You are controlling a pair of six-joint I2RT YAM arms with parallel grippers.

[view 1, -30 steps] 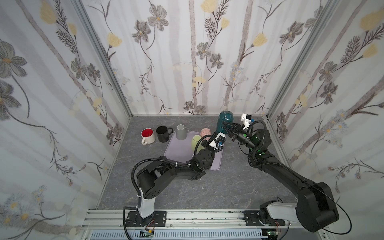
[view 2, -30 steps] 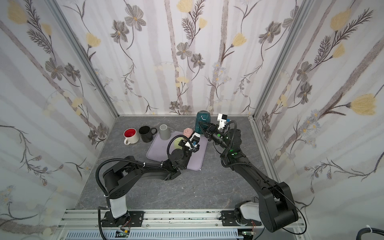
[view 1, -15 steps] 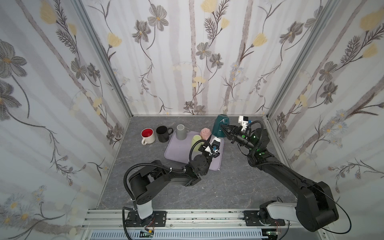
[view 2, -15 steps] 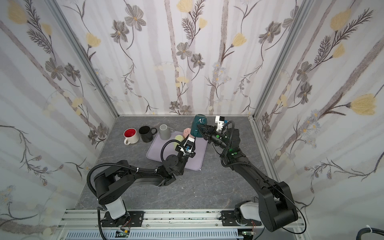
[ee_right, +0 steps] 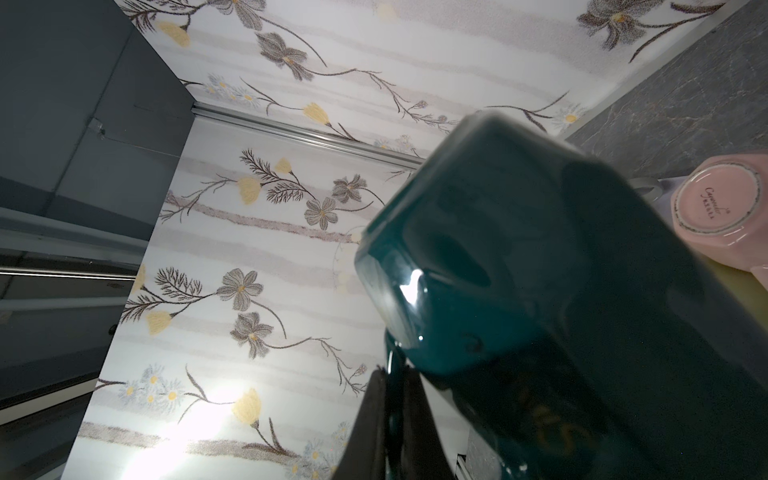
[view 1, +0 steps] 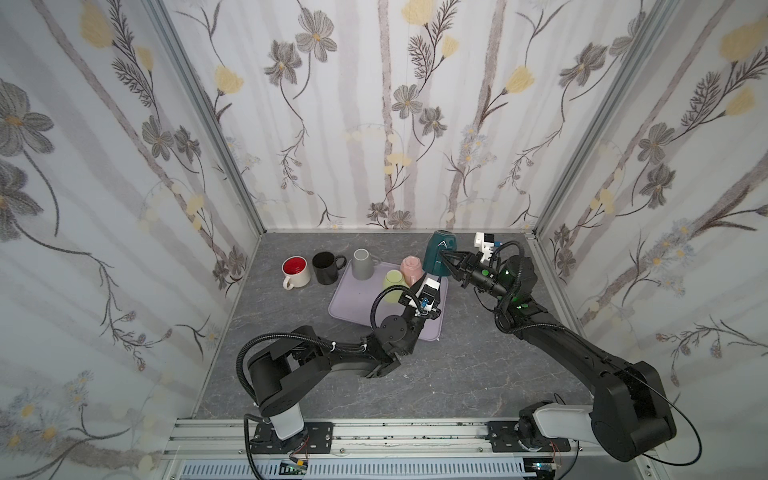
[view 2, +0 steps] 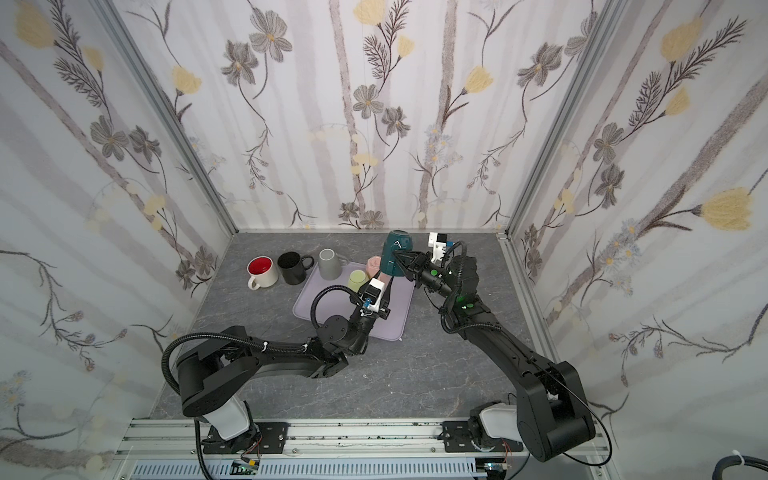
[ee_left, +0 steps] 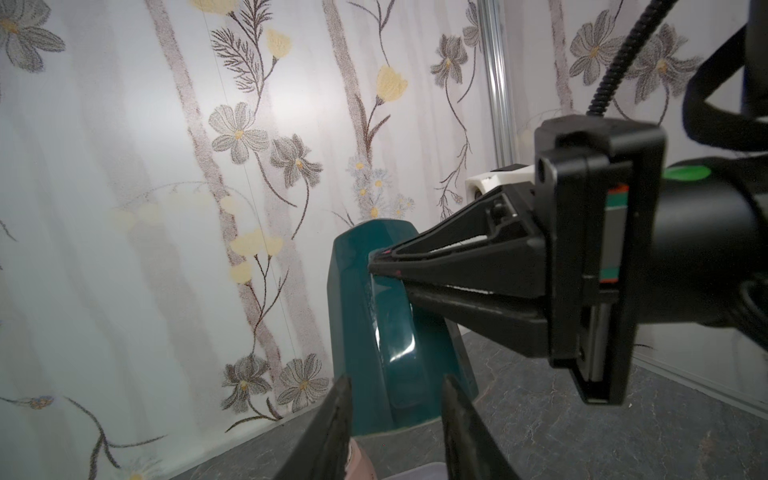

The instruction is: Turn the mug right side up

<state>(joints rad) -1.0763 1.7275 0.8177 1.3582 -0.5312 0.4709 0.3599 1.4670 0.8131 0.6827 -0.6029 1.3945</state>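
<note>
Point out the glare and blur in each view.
Right wrist view: the mug looms close and soft, with a white glint on its edge; a bright hotspot washes out the wall. Left wrist view: the left gripper is blurred up close, the handle shines. Both top views: even light, sharp.

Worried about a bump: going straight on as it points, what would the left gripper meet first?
Likely the teal mug, held by the right gripper at its handle; the gap from the left gripper is hard to judge.
</note>
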